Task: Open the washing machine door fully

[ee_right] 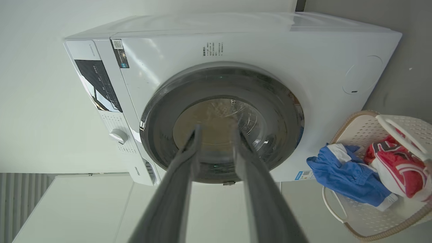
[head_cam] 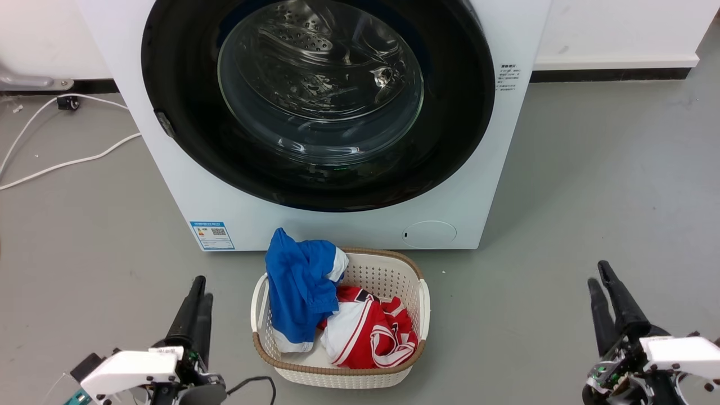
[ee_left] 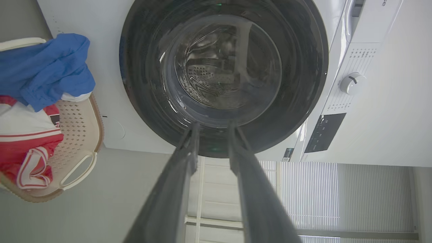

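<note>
Slippage threatens: washing machine door [head_cam: 318, 95] sits shut at twelve o'clock; left jaws at seven and right jaws at five stand slightly parted, empty. Its glossy rim offers poor purchase, and the basket [head_cam: 388, 273] at six could block its swing.

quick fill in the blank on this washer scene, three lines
1. The washing machine door is fully ____ against the washing machine.
2. The basket holds a red garment and a ____ one.
3. The left gripper and right gripper each hold ____.
Missing words: closed; blue; nothing.
</note>
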Robot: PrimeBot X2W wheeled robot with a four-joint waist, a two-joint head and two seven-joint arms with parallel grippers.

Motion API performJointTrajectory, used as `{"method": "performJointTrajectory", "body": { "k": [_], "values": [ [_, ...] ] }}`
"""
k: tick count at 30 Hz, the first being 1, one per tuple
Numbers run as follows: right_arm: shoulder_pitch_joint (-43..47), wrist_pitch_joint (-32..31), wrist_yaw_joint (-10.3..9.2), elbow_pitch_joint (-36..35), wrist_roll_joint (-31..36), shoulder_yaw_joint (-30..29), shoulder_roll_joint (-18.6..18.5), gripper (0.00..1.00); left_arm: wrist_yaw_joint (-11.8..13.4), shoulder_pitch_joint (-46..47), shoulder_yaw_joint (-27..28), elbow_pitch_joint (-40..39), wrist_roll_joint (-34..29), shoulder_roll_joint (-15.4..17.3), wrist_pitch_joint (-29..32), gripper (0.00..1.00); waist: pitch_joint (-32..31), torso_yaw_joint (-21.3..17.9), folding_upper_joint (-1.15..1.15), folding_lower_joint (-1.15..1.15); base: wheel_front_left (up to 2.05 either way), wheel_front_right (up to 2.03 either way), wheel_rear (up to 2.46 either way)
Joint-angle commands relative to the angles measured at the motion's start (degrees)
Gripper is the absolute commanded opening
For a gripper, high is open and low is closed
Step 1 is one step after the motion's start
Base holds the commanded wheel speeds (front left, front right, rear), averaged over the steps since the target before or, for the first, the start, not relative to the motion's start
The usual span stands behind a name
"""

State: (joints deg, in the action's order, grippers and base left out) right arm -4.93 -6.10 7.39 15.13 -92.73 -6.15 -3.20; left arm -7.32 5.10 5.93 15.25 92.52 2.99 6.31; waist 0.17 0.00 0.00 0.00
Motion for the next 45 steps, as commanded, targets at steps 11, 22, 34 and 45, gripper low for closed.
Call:
{"method": "performJointTrajectory", "body": {
  "k": [11, 22, 34, 45],
  "values": [
    [1.33, 3.01, 0.03, -3.14, 3.16, 1.72, -0.5, 1.0, -0.06, 0.43, -4.35, -2.02, -1.94, 0.09, -3.35, 1.0, -0.06, 0.02, 0.0, 0.0, 0.0, 0.0, 0.0],
    [2.36, 6.02, 0.04, -4.66, 15.96, 3.03, -2.03, 1.0, -0.06, 0.43, -5.12, -5.2, -17.35, 0.07, -6.13, 1.0, -0.06, -0.09, 0.0, 0.0, 0.0, 0.0, 0.0],
    [2.97, 7.37, 0.06, -6.33, 34.94, 4.64, -2.95, 1.0, 0.69, 0.01, -7.13, -6.4, -33.28, 0.12, -8.81, 1.0, -0.19, -0.57, 0.0, 0.0, 0.0, 0.0, 0.0],
    [3.32, 7.53, 0.07, -8.15, 48.07, 5.26, -3.26, 1.0, 1.8, 0.69, -8.32, -6.84, -46.6, 1.72, -10.97, 1.0, -0.2, -1.09, 0.0, 0.0, 0.0, 0.0, 0.0]
  ]
}}
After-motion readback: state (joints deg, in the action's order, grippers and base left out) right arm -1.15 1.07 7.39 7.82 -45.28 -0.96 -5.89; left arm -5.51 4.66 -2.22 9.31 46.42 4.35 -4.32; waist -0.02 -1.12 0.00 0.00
